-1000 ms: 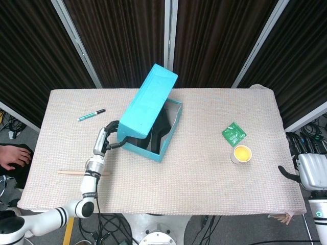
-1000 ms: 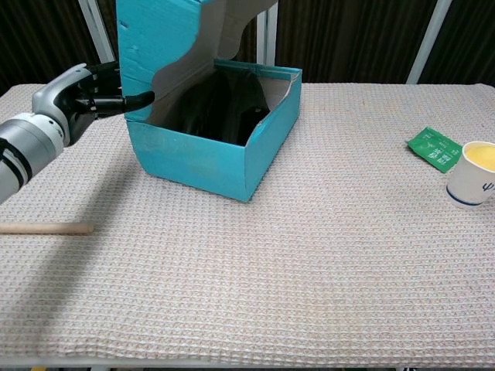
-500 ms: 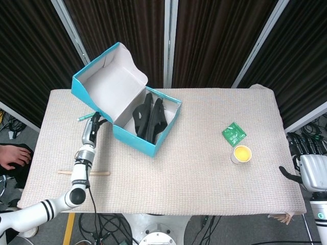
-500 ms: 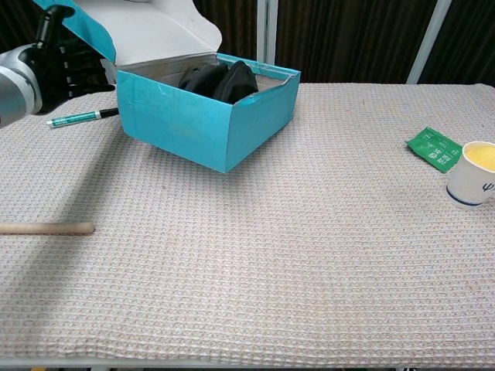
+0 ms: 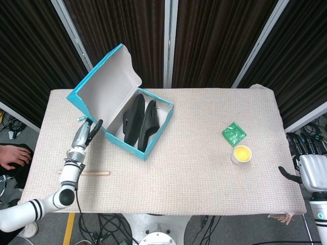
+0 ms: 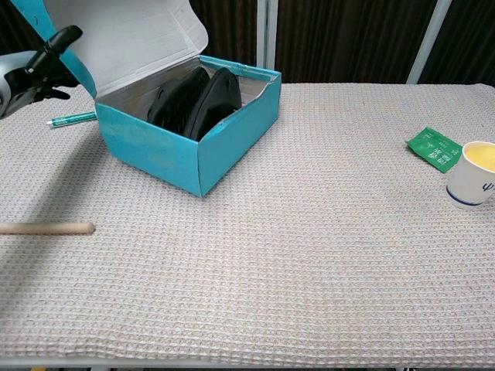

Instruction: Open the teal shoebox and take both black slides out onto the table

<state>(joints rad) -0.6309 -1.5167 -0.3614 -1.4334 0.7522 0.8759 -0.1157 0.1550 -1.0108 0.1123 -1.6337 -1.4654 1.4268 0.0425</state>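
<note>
The teal shoebox [image 5: 149, 144] [image 6: 158, 153] stands open at the table's back left. Its lid [image 5: 104, 84] [image 6: 128, 35] leans back to the left, white inside showing. Two black slides [image 5: 140, 121] [image 6: 192, 99] stand on edge, side by side, inside the box. My left hand [image 5: 85, 135] [image 6: 32, 71] hovers just left of the box by the lid's lower edge, fingers apart, holding nothing. My right hand [image 5: 308, 170] hangs off the table's right edge, empty, far from the box.
A green marker [image 6: 73, 118] lies behind the left hand. A wooden stick [image 5: 95, 173] [image 6: 46, 228] lies near the front left. A green packet [image 5: 234, 133] [image 6: 435, 148] and a paper cup of yellow liquid [image 5: 241, 153] [image 6: 472, 174] sit at the right.
The lid swung from half open to fully back. The box slid a little to the left and forward. My left hand drew back left, off the lid. The right hand stayed put.
</note>
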